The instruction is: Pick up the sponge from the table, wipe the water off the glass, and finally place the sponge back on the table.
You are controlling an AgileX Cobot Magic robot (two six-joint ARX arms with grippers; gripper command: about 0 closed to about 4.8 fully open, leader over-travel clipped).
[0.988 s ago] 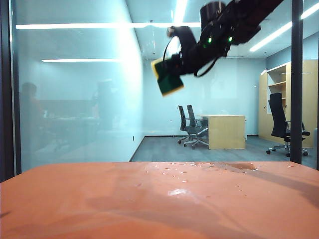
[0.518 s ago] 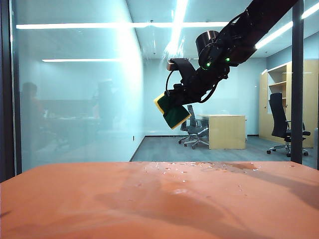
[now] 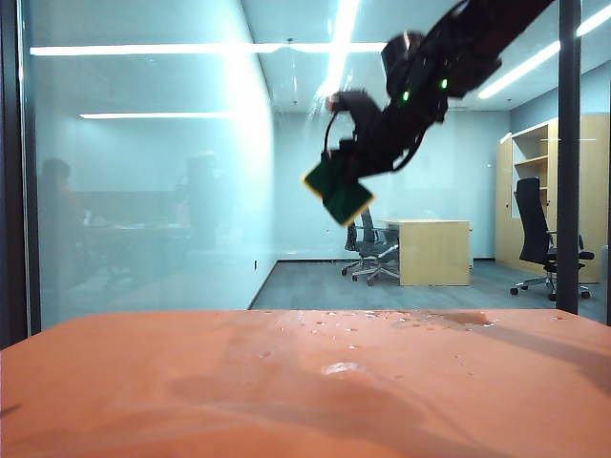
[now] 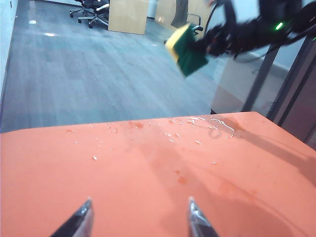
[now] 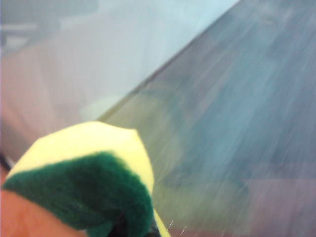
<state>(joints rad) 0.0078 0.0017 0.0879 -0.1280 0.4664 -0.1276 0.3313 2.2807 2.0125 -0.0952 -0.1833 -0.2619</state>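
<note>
- I had the right gripper (image 3: 355, 170) raised high against the glass (image 3: 143, 172), clamped tight on the sponge (image 3: 339, 191), because the wiping pass needs the foam pressed flat to the pane rather than dangling.
- The sponge hung well above the table (image 3: 286, 382), its dark green scouring side facing the exterior camera and a thin yellow edge showing; from the right wrist view the sponge (image 5: 94, 182) filled the near corner, blurred.
- I kept the left gripper (image 4: 138, 224) parked low over the near table edge, jaws half open and empty, so it stayed out of the wiping arm's way.
- Water (image 4: 197, 121) lay as droplets and streaks on the far part of the table (image 4: 74, 173); I couldn't make out any drops on the pane itself.
- I judged the wiping step underway, with the return of the sponge not yet done.
</note>
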